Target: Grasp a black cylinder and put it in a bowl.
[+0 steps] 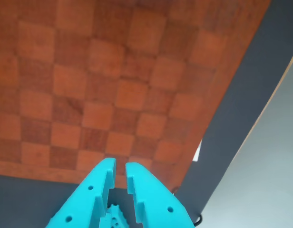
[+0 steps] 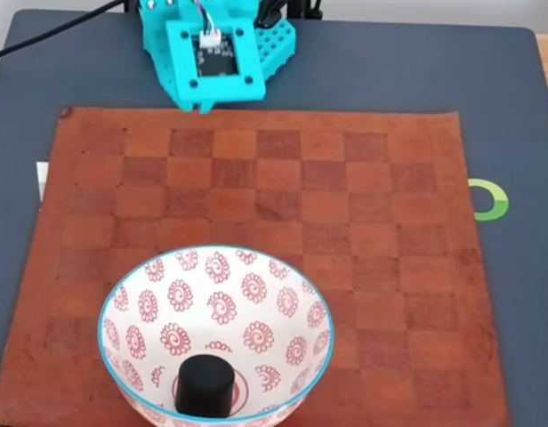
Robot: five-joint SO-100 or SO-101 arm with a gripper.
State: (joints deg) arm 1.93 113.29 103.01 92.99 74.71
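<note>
At the near left of the fixed view sits the bowl (image 2: pixel 123 307), white with red spiral flowers and a light blue rim, resting on the near edge of a brown checkered mat (image 2: pixel 363 222) that covers most of a dark table (image 2: pixel 505 89). Inside the bowl, toward its near side and over the red rings at the centre, stands the black cylinder (image 2: pixel 205 385), upright with its flat top showing and touching nothing but the bowl. Moving right and far across the mat, the squares lie bare, and at the far left-centre edge the turquoise arm (image 2: pixel 216 53) is folded back, well apart from the bowl. Further right, a small green ring mark (image 2: pixel 492 199) shows on the table just beside the mat. From the wrist view, the gripper (image 1: pixel 119 171) enters from the bottom edge and hangs over the mat's border; its two turquoise fingers (image 1: pixel 146 194) are nearly together, with only a narrow slit between the tips and nothing held. Judging by this, the placing looks done: the cylinder is in the bowl and released, and little or nothing seems left beyond the arm resting.
</note>
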